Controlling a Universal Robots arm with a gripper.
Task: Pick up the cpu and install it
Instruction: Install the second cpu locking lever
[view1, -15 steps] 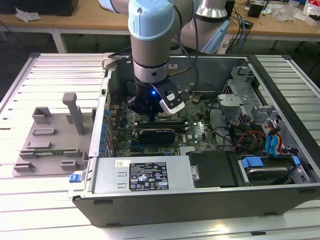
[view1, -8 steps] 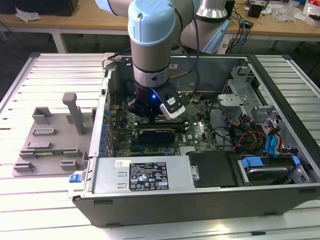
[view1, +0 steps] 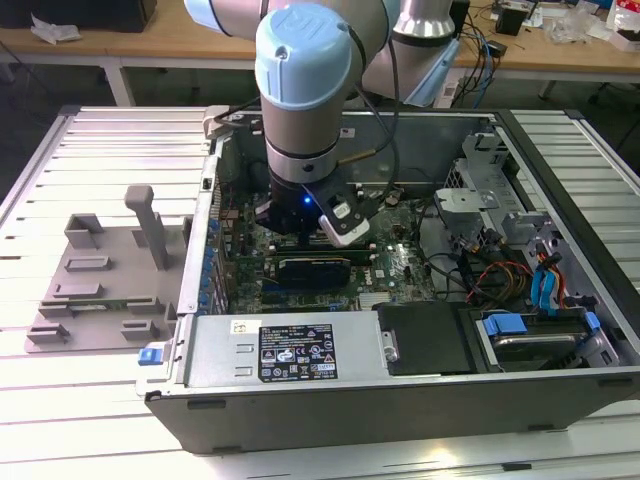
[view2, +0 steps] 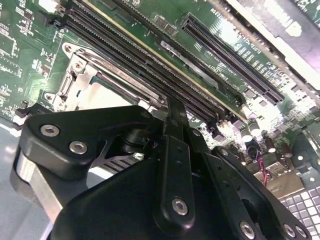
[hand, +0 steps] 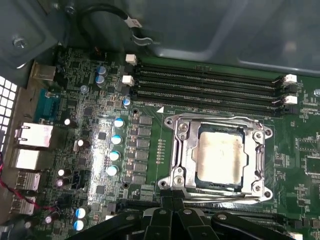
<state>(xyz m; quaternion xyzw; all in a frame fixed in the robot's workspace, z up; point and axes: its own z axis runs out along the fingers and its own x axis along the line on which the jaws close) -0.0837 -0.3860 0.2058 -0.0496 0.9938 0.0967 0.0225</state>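
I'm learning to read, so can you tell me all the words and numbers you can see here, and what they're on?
Black label on the computer case: print too small to read.
White sticker beside it: too small to read.
White lettering on the motherboard, by the long slots: blurred, unreadable.
Top of the cpu: no readable marks.

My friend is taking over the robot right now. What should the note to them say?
Gripper: down inside the open grey computer case, over the green motherboard; its fingers are shut, holding nothing.
Cpu, the flat square chip with a silver-grey metal top: lying in the metal-framed socket, beside the black memory slots.
Done: chip is in the socket.
Left: cannot tell whether the frame is latched.
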